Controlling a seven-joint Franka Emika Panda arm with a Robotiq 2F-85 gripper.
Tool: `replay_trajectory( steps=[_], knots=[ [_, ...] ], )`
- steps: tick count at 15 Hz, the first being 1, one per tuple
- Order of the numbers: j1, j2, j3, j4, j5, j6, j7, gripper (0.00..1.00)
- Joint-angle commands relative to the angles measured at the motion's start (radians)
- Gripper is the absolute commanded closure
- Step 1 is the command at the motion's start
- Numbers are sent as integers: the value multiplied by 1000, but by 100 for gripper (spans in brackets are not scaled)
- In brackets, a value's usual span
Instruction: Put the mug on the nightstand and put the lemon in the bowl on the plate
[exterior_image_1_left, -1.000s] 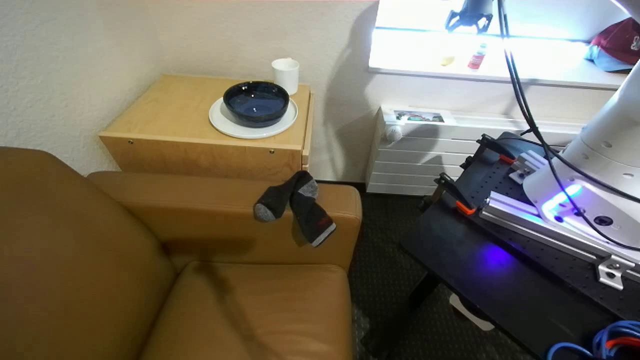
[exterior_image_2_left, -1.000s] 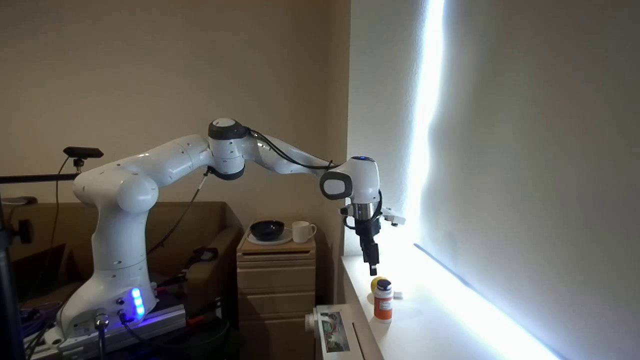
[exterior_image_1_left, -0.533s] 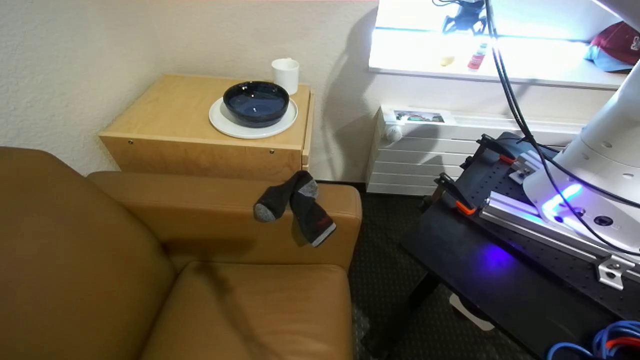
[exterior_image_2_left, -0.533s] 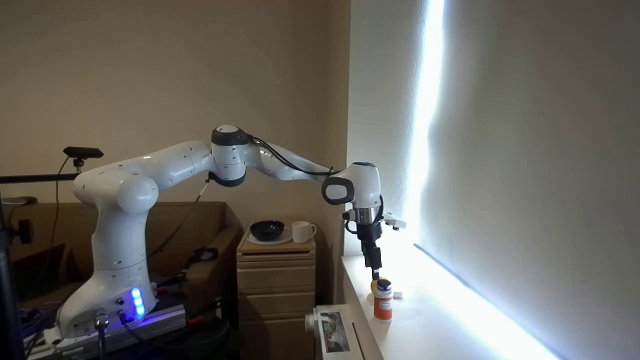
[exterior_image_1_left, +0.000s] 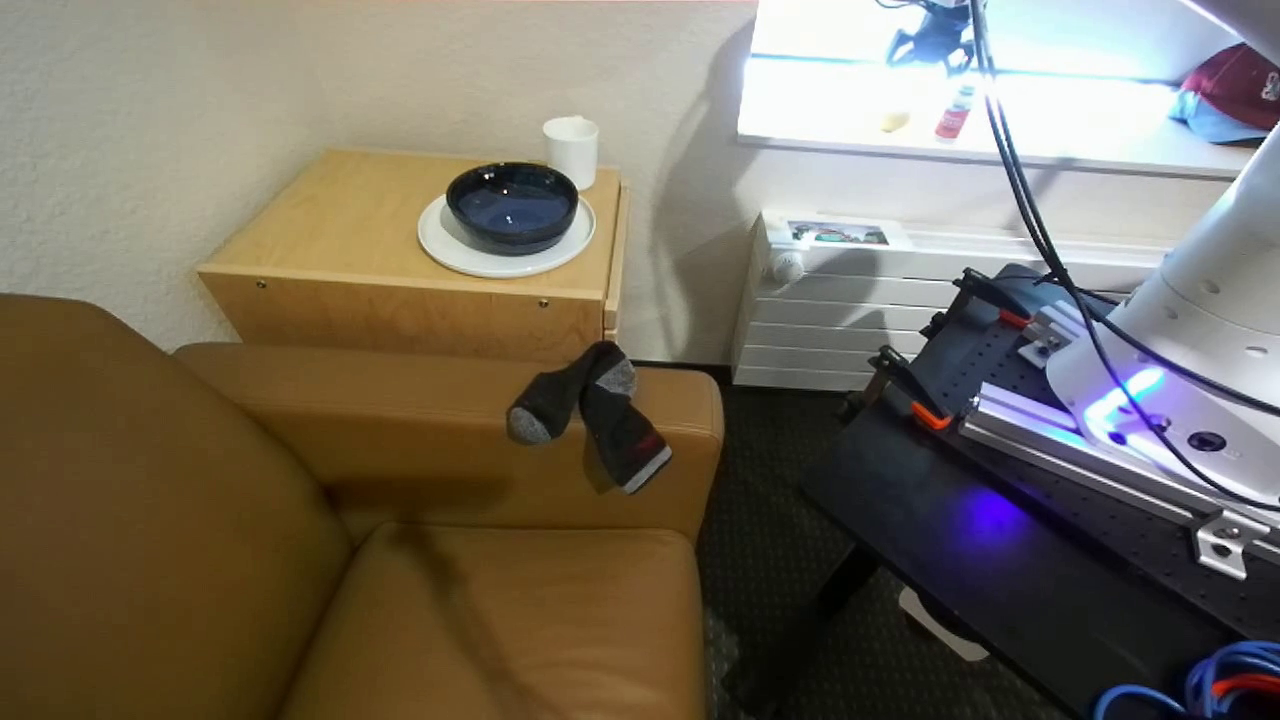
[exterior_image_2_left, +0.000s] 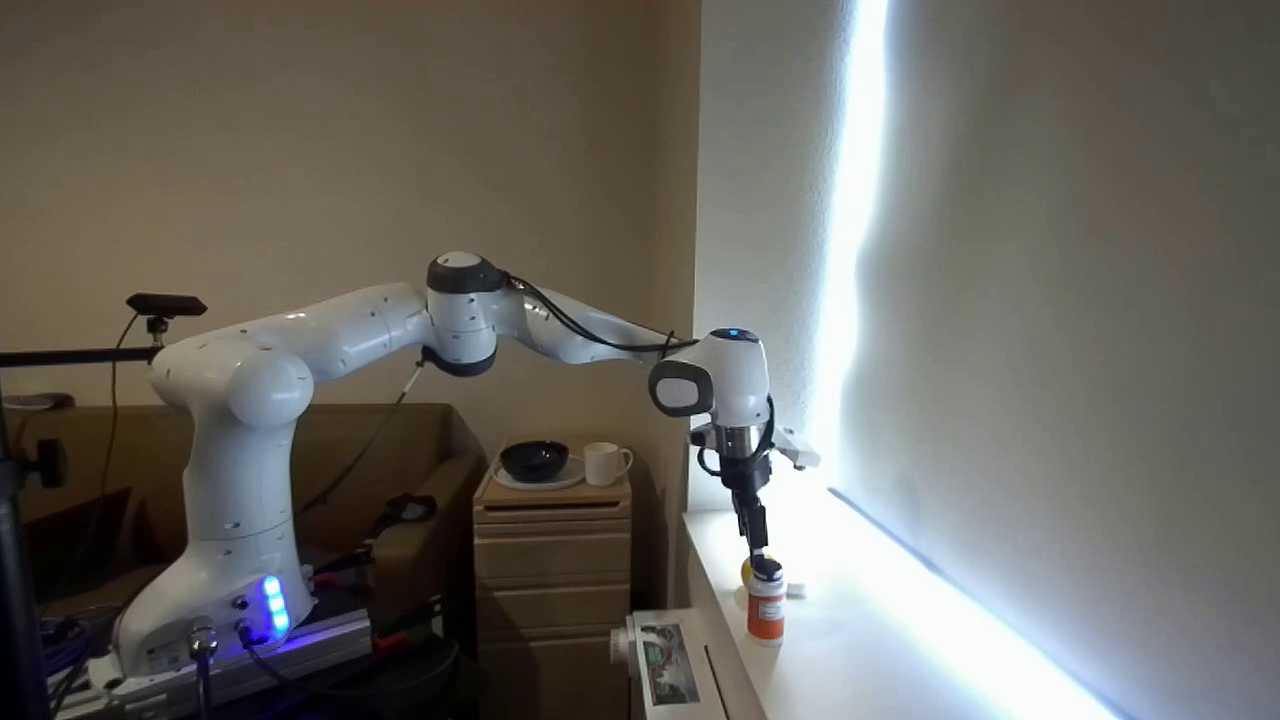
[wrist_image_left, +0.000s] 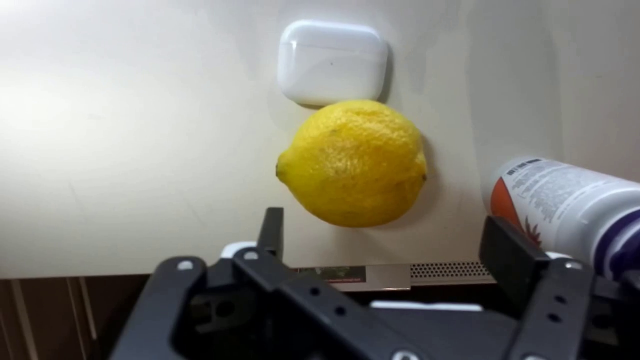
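Note:
The white mug stands upright on the light-wood nightstand, beside the white plate. The dark blue bowl sits on the plate and looks empty. The mug and bowl also show in an exterior view. The yellow lemon lies on the white windowsill in the wrist view; in an exterior view the lemon is partly hidden by a bottle. My gripper is open and empty, fingers spread wider than the lemon. In an exterior view the gripper is just above the lemon.
A white bottle with orange label stands close to the right finger in the wrist view. A small white case lies against or very near the lemon. A radiator is below the sill; a cap lies further along it.
My gripper has come down toward the lemon and shifted slightly away from the robot's base, tilting a little in the last half second. The mug, bowl, plate and lemon have not moved.

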Motion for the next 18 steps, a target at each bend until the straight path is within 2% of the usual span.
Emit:
replay_trajectory(
  steps=[1,5,9,11,15,18],
  knots=[
    [-26,25,7,38,44,-40,0,0],
    [-21,26,15,52,66,-38,0,0],
    [-1,17,13,24,35,-23,0,0],
    [12,50,-12,-2,47,-23,0,0],
    [8,79,-11,-8,69,-19,0,0],
    [-1,69,4,3,39,-22,1,0]
  ],
)
